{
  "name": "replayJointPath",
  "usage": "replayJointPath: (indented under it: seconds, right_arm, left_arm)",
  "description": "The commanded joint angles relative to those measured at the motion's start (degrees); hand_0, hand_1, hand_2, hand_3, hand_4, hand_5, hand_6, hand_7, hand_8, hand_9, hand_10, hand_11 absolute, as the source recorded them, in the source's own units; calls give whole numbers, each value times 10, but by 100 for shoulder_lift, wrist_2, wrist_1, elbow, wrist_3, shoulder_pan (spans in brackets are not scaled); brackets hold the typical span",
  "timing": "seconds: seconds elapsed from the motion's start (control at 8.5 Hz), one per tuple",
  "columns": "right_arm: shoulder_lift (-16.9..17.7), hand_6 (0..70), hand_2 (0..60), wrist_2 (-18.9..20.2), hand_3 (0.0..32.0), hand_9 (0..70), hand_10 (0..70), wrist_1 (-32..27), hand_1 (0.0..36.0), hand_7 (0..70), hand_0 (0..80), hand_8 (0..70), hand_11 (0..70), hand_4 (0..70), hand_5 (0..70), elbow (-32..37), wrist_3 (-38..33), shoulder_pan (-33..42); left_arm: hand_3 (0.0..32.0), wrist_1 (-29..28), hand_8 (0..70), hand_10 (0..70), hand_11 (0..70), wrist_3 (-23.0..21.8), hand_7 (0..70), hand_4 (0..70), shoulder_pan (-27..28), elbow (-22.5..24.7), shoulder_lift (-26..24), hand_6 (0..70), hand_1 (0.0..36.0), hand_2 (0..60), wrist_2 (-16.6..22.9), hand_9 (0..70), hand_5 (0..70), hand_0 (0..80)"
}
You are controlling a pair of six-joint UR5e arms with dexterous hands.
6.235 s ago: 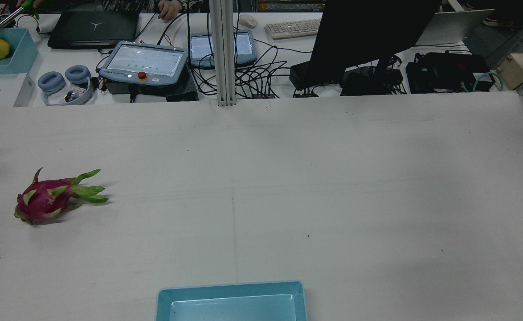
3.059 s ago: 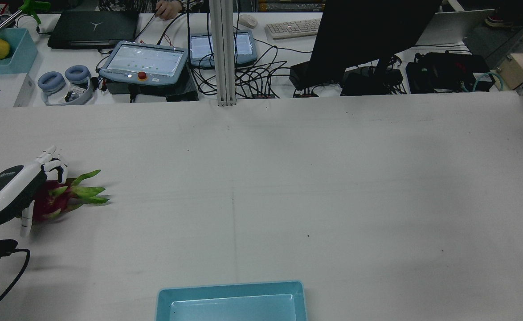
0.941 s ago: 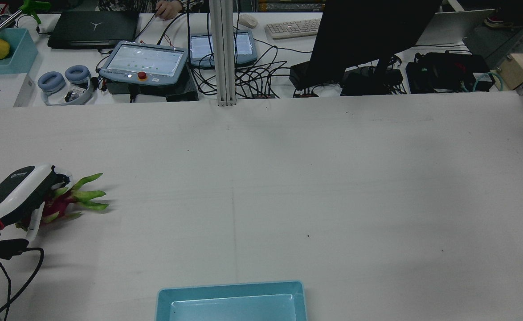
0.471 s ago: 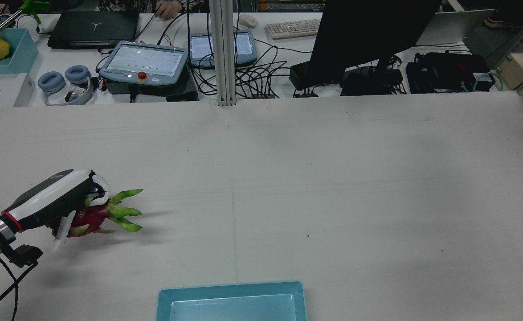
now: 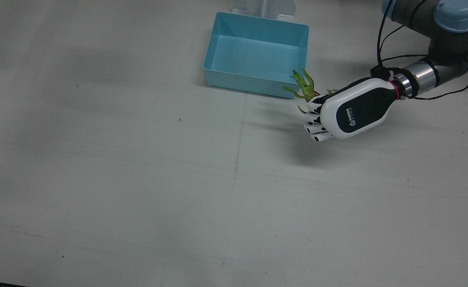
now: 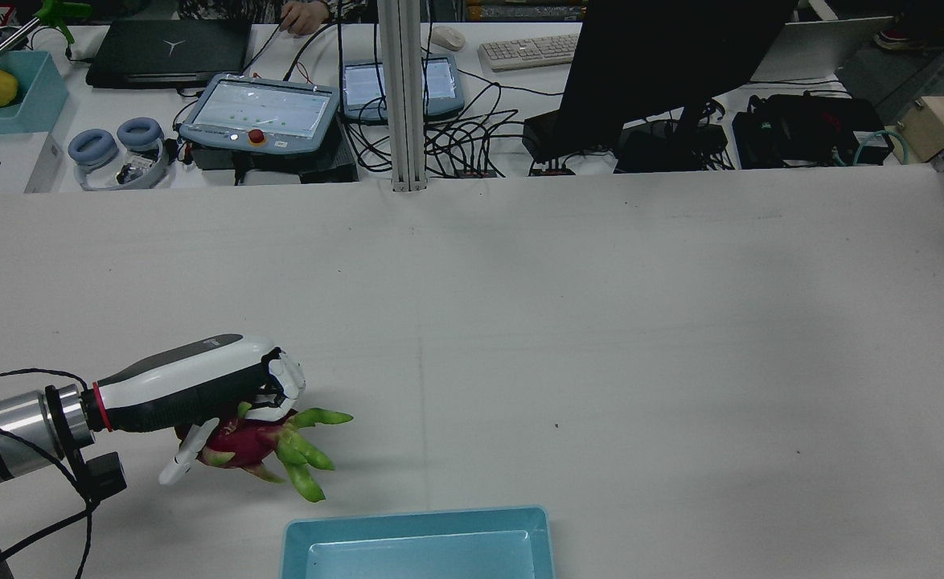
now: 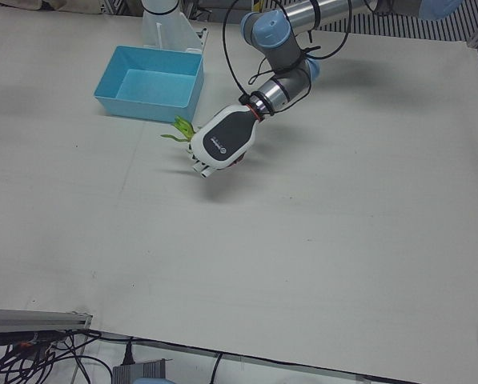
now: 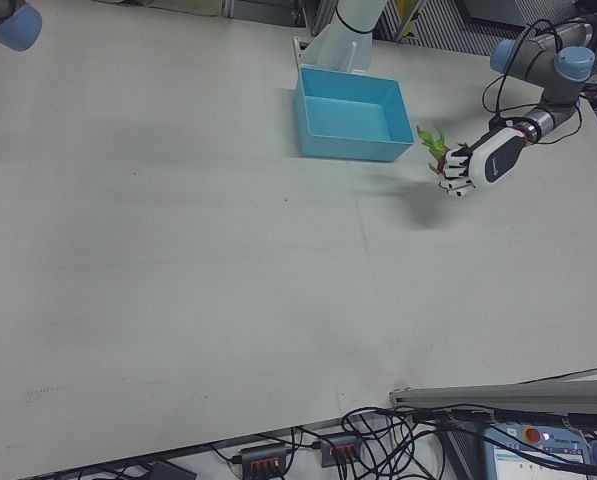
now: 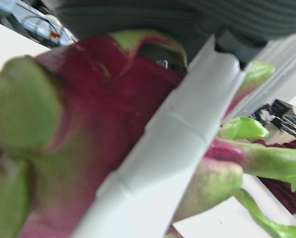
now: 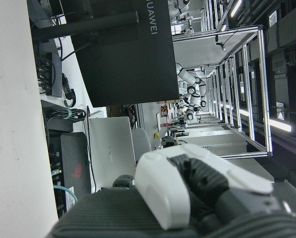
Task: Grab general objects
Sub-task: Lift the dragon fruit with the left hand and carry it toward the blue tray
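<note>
My left hand [image 6: 199, 386] is shut on a dragon fruit [image 6: 255, 442], magenta with green leaf tips, and holds it above the white table just left of the blue tray [image 6: 416, 519]. In the front view the hand [image 5: 349, 109] covers the fruit's body; only its green tips [image 5: 305, 85] show beside the tray's corner [image 5: 254, 85]. The left hand view shows the fruit [image 9: 88, 124] up close with a white finger [image 9: 167, 148] across it. The hand [image 7: 222, 142] and the tips [image 7: 182, 132] also show in the left-front view. The right hand [image 10: 187, 193] shows only in its own view, raised; its fingers are unclear.
The blue tray [image 8: 348, 148] is empty and sits at the robot's edge of the table. Beyond the far edge, a bench holds teach pendants [image 6: 259, 112], a black monitor [image 6: 665, 64], cables and a teal bin [image 6: 30, 104] with a yellow fruit.
My left hand came down on the dragon fruit at the far left, closed on it, lifted it, and carried it right and toward the blue tray.
</note>
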State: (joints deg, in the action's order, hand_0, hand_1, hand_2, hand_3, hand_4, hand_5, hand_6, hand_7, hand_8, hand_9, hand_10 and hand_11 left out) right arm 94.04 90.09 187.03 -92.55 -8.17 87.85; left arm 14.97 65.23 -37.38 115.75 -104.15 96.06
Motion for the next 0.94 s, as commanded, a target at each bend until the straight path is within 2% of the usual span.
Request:
replayJointPath:
  seconds: [0.0,0.35,0.59,0.71,0.82]
  right_arm:
    - [0,0,0,0,0,0,0,0,0,0,0,0,0,0,0,0,0,4]
    - [0,0,0,0,0,0,0,0,0,0,0,0,0,0,0,0,0,4]
    - [0,0,0,0,0,0,0,0,0,0,0,0,0,0,0,0,0,4]
    - [0,0,0,0,0,0,0,0,0,0,0,0,0,0,0,0,0,4]
    - [0,0,0,0,0,0,0,0,0,0,0,0,0,0,0,0,0,-4]
  left_arm:
    - [0,-1255,700,700,700,-790,700,700,212,35,-114,700,360,600,1035,700,700,800]
    - [0,-2504,700,700,700,-1388,700,700,1220,9,-114,700,360,600,1073,700,700,800]
    - [0,-2989,700,700,700,-1513,700,700,1504,-61,-123,700,360,600,1082,700,700,800]
    - [0,-3635,700,700,700,-1844,700,700,1662,-314,-114,700,360,600,1090,700,700,800]
    - [0,-4199,459,548,700,-2065,700,666,1698,-534,-106,700,360,600,1091,589,700,800]
